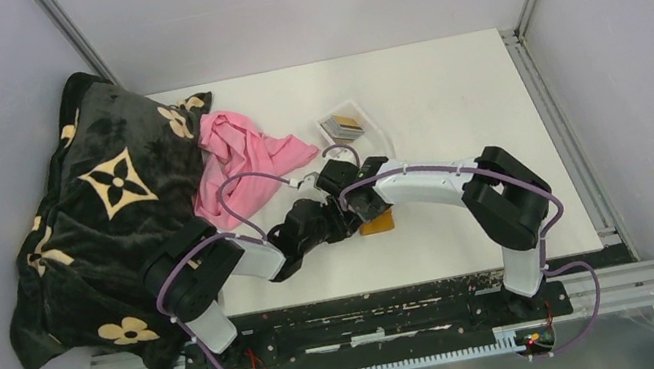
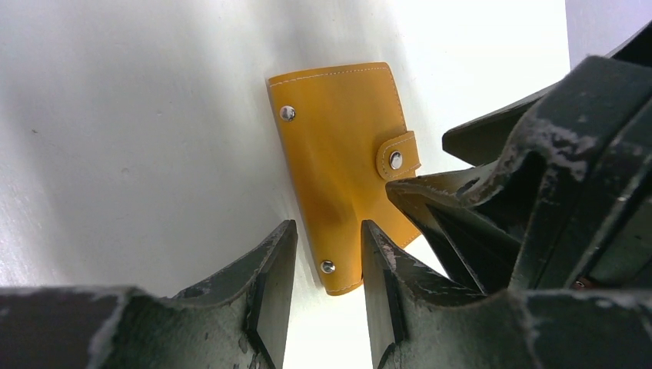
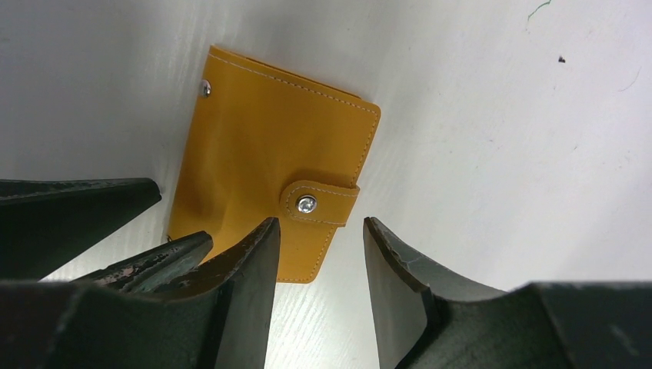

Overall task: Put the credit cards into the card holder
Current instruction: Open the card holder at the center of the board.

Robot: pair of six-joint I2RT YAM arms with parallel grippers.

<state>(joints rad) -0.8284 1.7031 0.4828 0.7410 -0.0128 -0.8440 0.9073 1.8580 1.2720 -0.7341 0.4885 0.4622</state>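
The white table (image 1: 452, 112) carries a dark flowered blanket (image 1: 95, 215) at its left, with a pink cloth (image 1: 243, 164) beside it. Over the near centre, the left gripper (image 2: 327, 296) and right gripper (image 3: 317, 288) each stand part open, holding nothing. Between them the card holder (image 3: 261, 154) lies flat. The credit cards (image 1: 340, 126) seem to sit in a clear tray (image 1: 361, 109) farther back. The holder's snap tab (image 3: 319, 201) is fastened, so nothing is loaded: both opening the holder and fetching the cards are left to do.

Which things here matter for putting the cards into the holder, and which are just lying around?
For the job: credit cards, sitting in the clear tray; card holder, snapped shut.
Just lying about: pink cloth; dark flowered blanket.
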